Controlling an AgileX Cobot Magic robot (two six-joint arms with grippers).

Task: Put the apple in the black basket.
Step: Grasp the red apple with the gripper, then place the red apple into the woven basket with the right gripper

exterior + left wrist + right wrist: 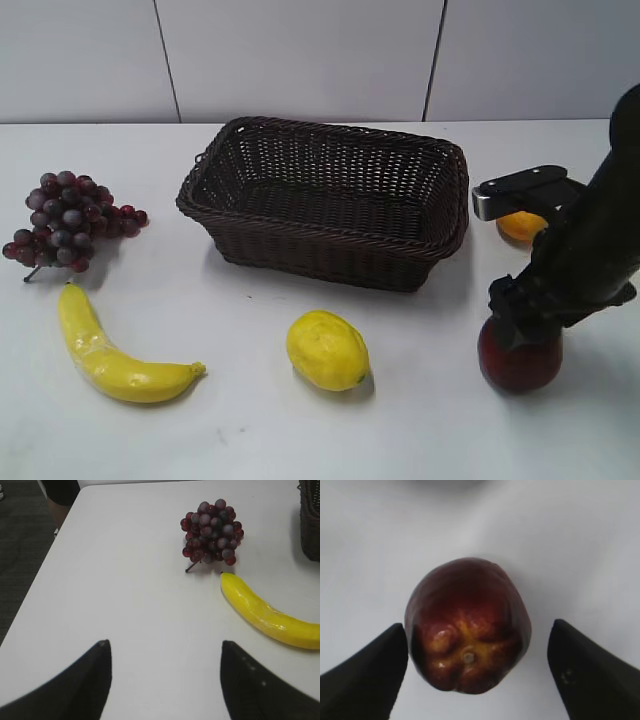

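Observation:
The dark red apple (518, 362) stands on the white table at the front right, stem end down. In the right wrist view the apple (467, 625) lies between my right gripper's (477, 652) two fingers; the left finger is at its side, the right finger stands apart, so the gripper is open. In the exterior view the right gripper (522, 320) sits right on top of the apple. The black basket (330, 200) stands empty at the table's middle back. My left gripper (165, 647) is open and empty over bare table.
A yellow lemon-like fruit (328, 350) lies in front of the basket. A banana (105, 350) and purple grapes (68, 220) lie at the left, also in the left wrist view: banana (265, 614), grapes (212, 531). A small orange fruit (522, 226) sits behind the right arm.

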